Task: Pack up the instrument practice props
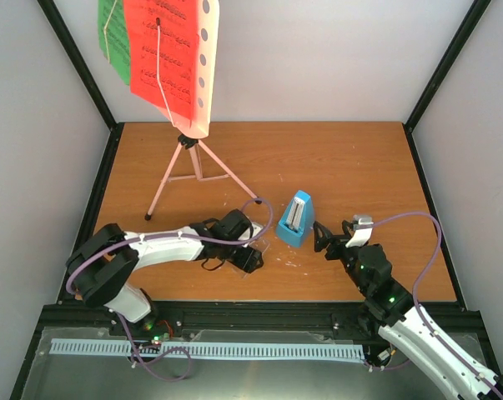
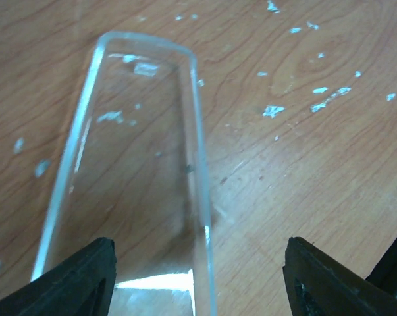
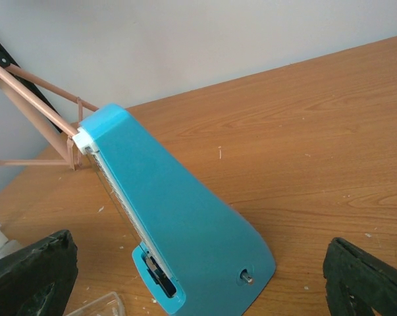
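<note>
The pink tripod music stand (image 1: 184,162) stands at the back left. Red (image 1: 163,50) and green (image 1: 113,37) sheet-music pages rest on its hole-punched desk. The blue pyramid metronome (image 1: 296,218) stands upright at mid-table with its front uncovered. Its clear cover (image 2: 132,171) lies flat on the wood. My left gripper (image 2: 198,283) is low over the cover with jaws apart, the cover's right wall between them. There is a gap to the right finger (image 2: 320,280). My right gripper (image 3: 198,280) is open just right of the metronome (image 3: 178,224), which sits in front of its fingers untouched.
Grey walls and black frame posts (image 1: 447,62) close in the wooden table (image 1: 359,167) on three sides. White specks (image 2: 326,99) dot the wood. A purple cable (image 1: 268,212) loops from the left wrist near the metronome. The stand's legs (image 3: 33,105) reach toward mid-table.
</note>
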Robot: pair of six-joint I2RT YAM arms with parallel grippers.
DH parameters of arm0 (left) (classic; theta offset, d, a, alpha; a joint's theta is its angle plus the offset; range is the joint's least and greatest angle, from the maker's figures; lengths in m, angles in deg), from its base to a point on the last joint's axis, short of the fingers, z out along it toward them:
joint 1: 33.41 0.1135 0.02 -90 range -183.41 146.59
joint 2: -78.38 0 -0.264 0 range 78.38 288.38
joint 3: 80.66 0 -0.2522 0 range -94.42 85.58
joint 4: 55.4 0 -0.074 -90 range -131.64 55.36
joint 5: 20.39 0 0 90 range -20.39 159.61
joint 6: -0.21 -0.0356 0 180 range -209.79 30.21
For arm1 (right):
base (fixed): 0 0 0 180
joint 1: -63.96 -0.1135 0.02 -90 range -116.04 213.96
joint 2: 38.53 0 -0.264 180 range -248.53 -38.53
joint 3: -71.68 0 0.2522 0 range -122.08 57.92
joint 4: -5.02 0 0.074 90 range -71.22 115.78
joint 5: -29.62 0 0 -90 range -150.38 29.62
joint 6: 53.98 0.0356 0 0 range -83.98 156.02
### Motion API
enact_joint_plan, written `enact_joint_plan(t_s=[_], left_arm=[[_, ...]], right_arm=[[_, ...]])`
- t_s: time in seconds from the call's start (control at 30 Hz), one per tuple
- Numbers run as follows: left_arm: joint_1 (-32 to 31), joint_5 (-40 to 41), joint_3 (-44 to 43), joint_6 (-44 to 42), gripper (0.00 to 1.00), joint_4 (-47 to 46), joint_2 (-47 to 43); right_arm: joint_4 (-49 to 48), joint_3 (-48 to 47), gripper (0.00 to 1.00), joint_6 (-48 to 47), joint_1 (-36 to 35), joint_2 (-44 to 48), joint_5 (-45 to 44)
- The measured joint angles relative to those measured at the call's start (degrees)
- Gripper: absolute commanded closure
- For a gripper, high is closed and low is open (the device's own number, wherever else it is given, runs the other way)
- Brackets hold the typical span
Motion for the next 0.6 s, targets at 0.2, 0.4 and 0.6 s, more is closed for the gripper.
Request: enact_joint_plan(t_s=[0.2, 0.4, 0.6], left_arm=[[-0.72, 2.93, 2.10, 0.44, 0.33, 3.85, -4.79], [-5.16, 5.66, 2.29, 1.22, 0.34, 5.75, -5.92], [-8.44, 10.86, 1.75, 2.27, 0.45, 6.78, -2.82]], right_arm=[[0.28, 0.33, 0.00, 1.57, 0.00, 0.00, -1.29], [0.72, 0.35, 0.00, 2.91, 0.00, 0.13, -2.80], [1.22, 0.35, 0.00, 3.98, 0.00, 0.48, -3.63]])
